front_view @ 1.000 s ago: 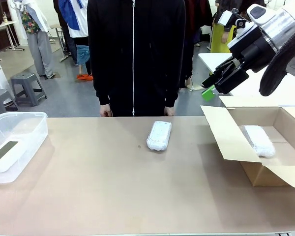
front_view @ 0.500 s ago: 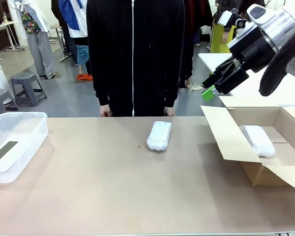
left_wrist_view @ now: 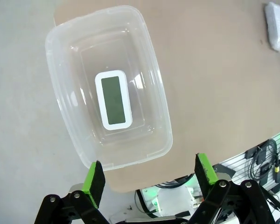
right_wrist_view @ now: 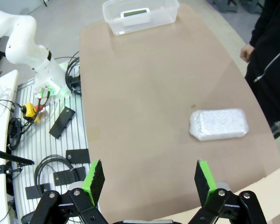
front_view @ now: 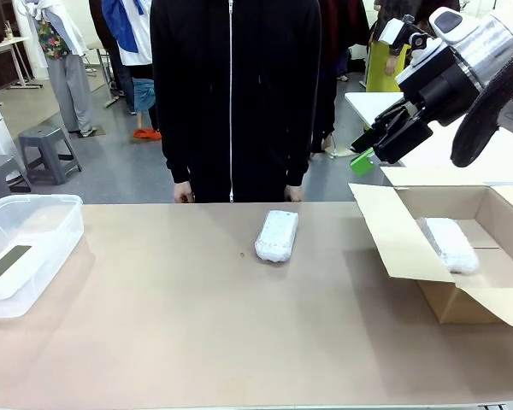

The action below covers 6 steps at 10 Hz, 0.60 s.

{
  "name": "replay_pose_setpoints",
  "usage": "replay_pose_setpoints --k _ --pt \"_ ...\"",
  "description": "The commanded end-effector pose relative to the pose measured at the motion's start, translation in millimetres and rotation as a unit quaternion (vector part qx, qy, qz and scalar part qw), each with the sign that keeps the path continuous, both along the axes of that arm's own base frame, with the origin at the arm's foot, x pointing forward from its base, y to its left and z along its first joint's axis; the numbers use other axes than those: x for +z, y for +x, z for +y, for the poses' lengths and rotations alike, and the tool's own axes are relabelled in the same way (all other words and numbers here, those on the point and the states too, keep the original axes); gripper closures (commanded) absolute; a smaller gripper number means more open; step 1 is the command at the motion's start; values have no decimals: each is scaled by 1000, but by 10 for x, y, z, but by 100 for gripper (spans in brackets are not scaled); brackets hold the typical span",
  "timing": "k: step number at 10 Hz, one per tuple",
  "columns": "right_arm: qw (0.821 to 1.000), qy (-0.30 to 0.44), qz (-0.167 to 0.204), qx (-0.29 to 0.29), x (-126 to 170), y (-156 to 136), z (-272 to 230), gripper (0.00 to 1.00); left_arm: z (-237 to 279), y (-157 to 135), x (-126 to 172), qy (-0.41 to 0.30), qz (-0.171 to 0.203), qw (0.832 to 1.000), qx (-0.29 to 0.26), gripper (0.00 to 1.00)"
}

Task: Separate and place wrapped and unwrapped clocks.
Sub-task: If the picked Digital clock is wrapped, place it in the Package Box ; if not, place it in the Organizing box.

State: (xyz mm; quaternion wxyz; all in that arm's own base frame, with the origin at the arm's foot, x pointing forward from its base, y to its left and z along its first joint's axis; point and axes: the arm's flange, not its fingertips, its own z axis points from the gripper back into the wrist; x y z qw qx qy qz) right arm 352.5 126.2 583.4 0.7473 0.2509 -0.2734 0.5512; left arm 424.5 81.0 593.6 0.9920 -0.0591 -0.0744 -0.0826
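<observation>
At the left edge of the front view, the only change over the last second is recorded: a green pad of the left gripper (left_wrist_view: 149, 175), seen earlier beside the clear plastic bin (front_view: 64, 235), has been raised almost out of frame. The bundles, the box and the right gripper (front_view: 361, 152) are unchanged. The left gripper is shown released, its jaws spread wide and empty, high above the bin. The lift is judged to be a withdrawal, so the unwrapped side of the sort is taken as done. The bare digital clock (left_wrist_view: 113, 99), a white rounded rectangle with a dark grey-green screen, is laid flat and screen up on the bin floor at the table's left end.

One bubble-wrapped clock (front_view: 450, 244) is lodged inside the open cardboard box (front_view: 389, 231) at the right. The second bubble-wrapped clock (front_view: 277, 236), an oblong white bundle with a pebbled, slightly glossy skin, is left alone at the centre of the table (front_view: 197, 325), towards the far edge and just in front of the person (front_view: 235, 94). The right gripper is held aloft beyond the box's far-left corner, jaws parted and empty. One wrapped clock is therefore judged to remain to be boxed.
</observation>
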Motion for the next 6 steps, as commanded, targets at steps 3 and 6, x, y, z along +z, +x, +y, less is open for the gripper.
replay_pose_setpoints --k 3,6 --pt "1000 1 -2 9 5 7 -3 0 22 4 -30 -1 3 1000 6 0" --pt "1000 1 -2 9 5 7 -3 0 22 4 -30 -1 3 1000 6 0"
